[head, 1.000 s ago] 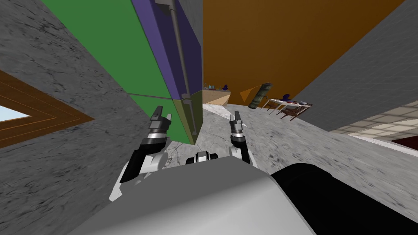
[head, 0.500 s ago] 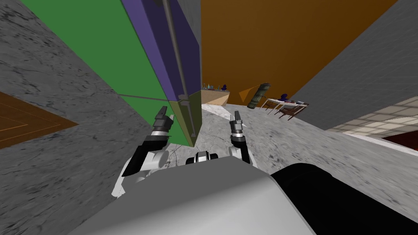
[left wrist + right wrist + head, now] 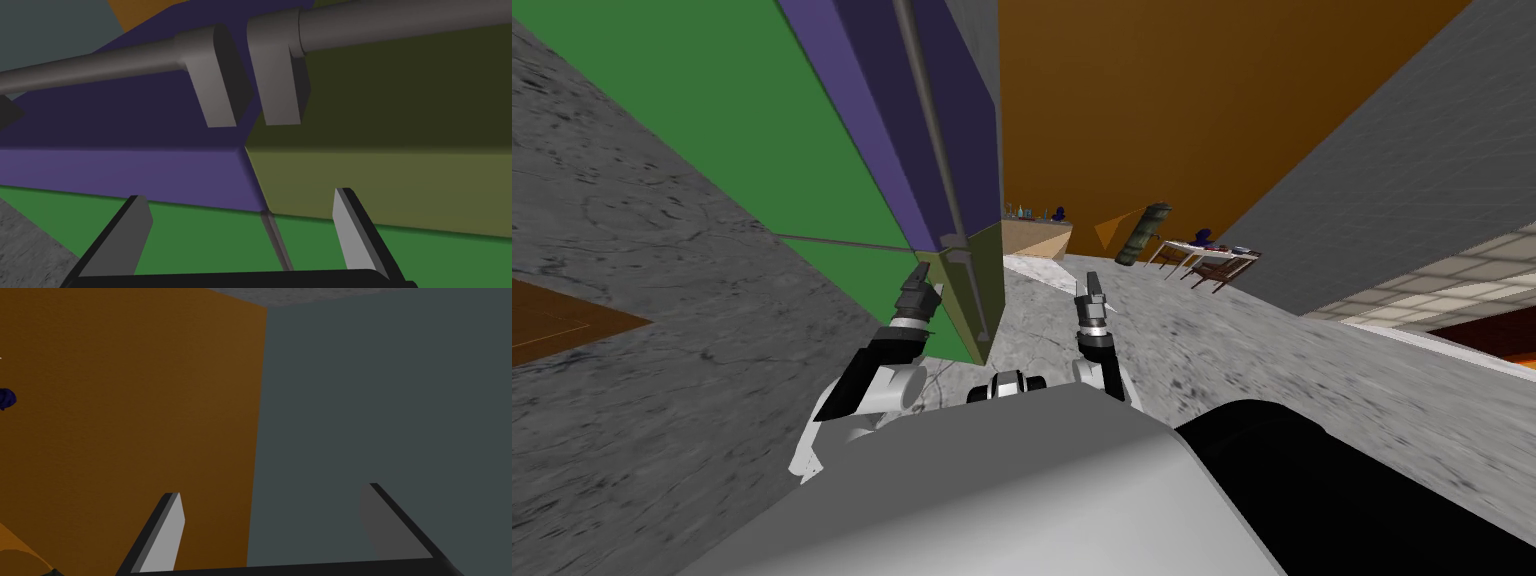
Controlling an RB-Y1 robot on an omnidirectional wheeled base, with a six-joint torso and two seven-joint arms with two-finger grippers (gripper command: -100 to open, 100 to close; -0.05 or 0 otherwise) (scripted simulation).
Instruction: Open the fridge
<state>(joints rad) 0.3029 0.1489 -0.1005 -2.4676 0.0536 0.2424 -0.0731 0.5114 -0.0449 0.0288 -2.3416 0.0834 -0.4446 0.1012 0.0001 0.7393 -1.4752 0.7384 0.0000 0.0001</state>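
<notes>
The fridge stands close ahead on my left, with a green side, a purple upper door and an olive lower door. Each door carries a grey bar handle: the upper handle and the lower handle. My left gripper is open at the seam between the two doors, near the green side. In the left wrist view the left gripper has nothing between its fingers, and both handle brackets lie beyond them. My right gripper is open and empty to the right of the fridge, as its wrist view shows.
A grey wall runs close along my left, with a brown frame on it. Far ahead, past the fridge, are a counter, a leaning green roll and a table with chairs by the orange wall. Marbled floor lies open to the right.
The whole head view has shifted, so I have moved nearer the fridge. My left gripper has come closer to the door seam. The right arm holds its pose.
</notes>
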